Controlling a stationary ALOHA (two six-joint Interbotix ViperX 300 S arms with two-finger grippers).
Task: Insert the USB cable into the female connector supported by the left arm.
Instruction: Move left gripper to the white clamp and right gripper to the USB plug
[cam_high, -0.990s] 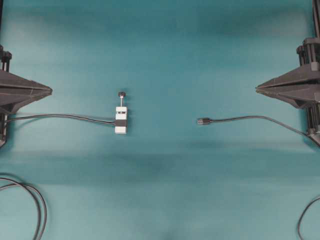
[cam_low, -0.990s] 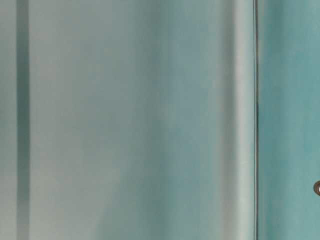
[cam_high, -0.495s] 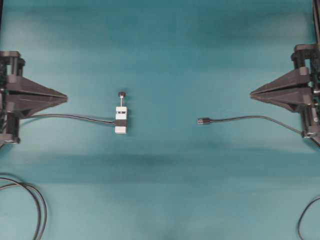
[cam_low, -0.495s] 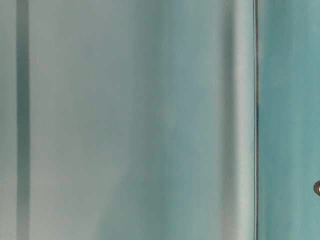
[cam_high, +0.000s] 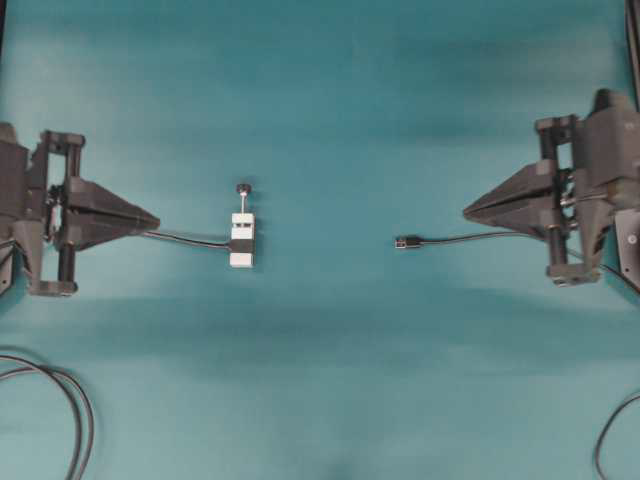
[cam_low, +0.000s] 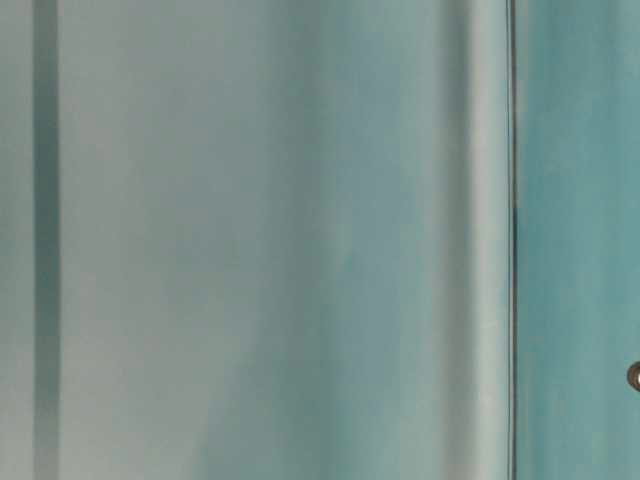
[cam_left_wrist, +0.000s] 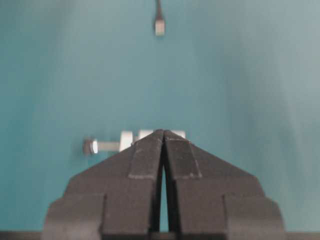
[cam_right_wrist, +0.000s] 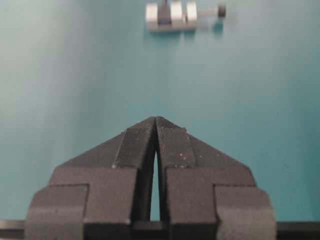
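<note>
Overhead view: nothing is held yet, so I judge this the approach step, before any grasp. Next move, as I read it: both grippers must open, the left one to take the connector, the right one to take the plug end of the cable; then the two get lined up and pushed together.

Near the left edge of the mat (cam_high: 330, 400), left gripper (cam_high: 155, 219) lies level, pointing right along its own cable line, jaws pressed together and empty; the wrist view confirms tips meeting. Its tip is near the connector (cam_high: 241, 240), apart from it, over the thin lead running to it. Connector sits left of mat centre, white bracket with the screw knob toward the far edge.

Cable (cam_high: 470, 238) plug lies right of centre, well apart from the connector, plug end facing it, lead trailing to the right edge. Right gripper (cam_high: 468, 211) is level, pointing left, jaws closed on nothing, tip high over the table, on the far side of the lead and behind the plug.

Table-level view: blurred, tells nothing.

Risk guess: light plug may slide when pinched.
</note>
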